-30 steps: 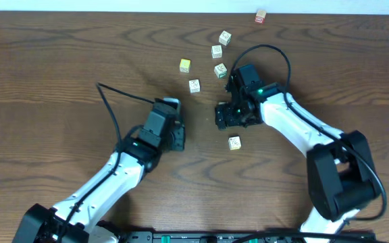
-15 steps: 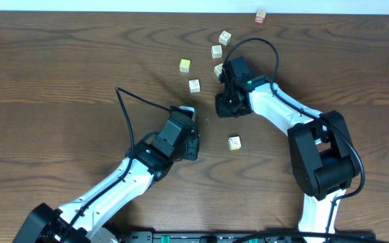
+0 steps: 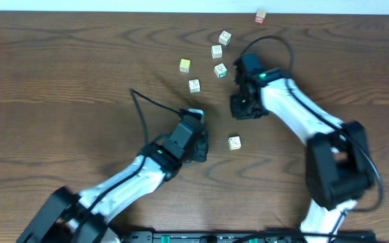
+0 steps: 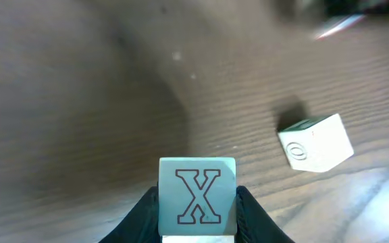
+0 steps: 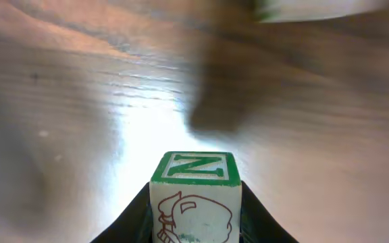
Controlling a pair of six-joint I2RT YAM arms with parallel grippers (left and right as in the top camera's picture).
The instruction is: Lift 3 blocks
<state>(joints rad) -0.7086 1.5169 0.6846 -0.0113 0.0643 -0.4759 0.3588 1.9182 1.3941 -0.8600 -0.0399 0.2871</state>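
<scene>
- The surface is a dark brown wooden table (image 3: pixel 59 67); the grain is clear and it has a slight shine.
- The landmark is the loose cube (image 3: pixel 234 142); small pale wood with sharp edges and a ring printed on one face; it lies flat, nothing touching it.
- Just left of it, the left gripper (image 4: pixel 198 226) is clamped on the X cube (image 4: pixel 198 192); a smooth whitish face with a dark outlined letter.
- On its far side, the right gripper (image 5: pixel 194 226) pinches the N cube (image 5: pixel 194 196); a green-framed top and a red line drawing on the side.
- Both held cubes seem clear of the table; I judge that they are still to be set down beside the loose cube.
- The next move brings both held cubes down to either side of the loose cube.
</scene>
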